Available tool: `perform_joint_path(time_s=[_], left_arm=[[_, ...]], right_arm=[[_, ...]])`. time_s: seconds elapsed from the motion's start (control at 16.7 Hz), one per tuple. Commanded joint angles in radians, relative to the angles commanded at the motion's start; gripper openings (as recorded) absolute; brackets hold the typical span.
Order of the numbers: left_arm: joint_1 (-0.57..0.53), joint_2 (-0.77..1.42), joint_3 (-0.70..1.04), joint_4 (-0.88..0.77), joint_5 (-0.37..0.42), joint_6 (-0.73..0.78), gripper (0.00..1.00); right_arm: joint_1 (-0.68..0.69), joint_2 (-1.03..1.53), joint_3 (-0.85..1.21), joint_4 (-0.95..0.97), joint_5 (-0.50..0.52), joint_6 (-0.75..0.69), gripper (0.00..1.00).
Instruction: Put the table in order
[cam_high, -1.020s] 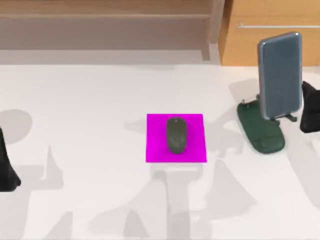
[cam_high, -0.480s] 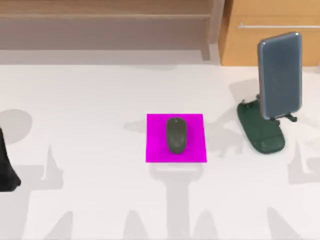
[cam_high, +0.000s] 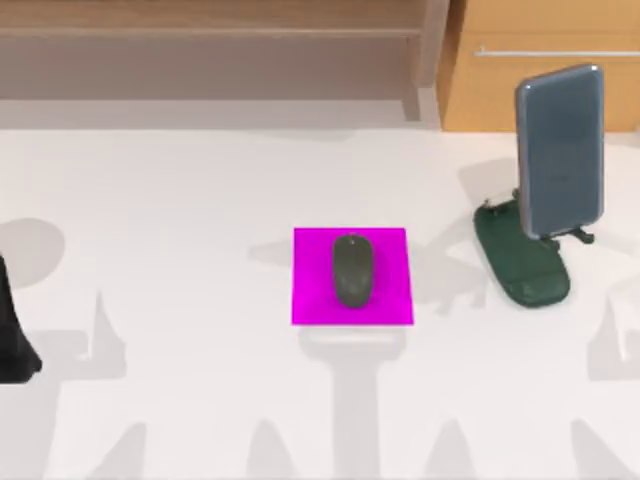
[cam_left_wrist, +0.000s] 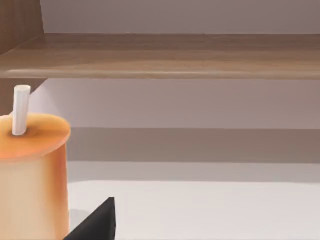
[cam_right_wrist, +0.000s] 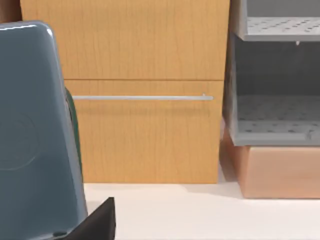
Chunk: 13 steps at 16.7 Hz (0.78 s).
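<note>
I judge tidying complete: dark oval mouse (cam_high: 352, 270) sits centred on the magenta pad; jaws' state I cannot tell; next, park.

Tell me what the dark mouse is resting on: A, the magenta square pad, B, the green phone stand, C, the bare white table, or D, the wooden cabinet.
A: in the top view the mouse lies at the middle of the magenta pad, apart from the green stand.
</note>
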Motion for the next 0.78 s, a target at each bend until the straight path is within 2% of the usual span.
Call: perform_joint_path(time_s=[0.18,0.3,0.54,0.78], left_arm=[[0.009,0.01,0.001,0.005,0.007,0.001,1.0],[0.058,0.062,0.005,0.035,0.041,0.003,1.0],[0.245,0.293,0.032,0.177,0.168,0.008,1.0],[0.455,0.686,0.084,0.4,0.327,0.018,1.0]], right_arm=[[0.0,0.0,0.0,0.0,0.0,0.0,1.0],[0.0,0.0,0.0,0.0,0.0,0.0,1.0],[0.0,0.0,0.0,0.0,0.0,0.0,1.0],[0.0,0.0,0.0,0.0,0.0,0.0,1.0]])
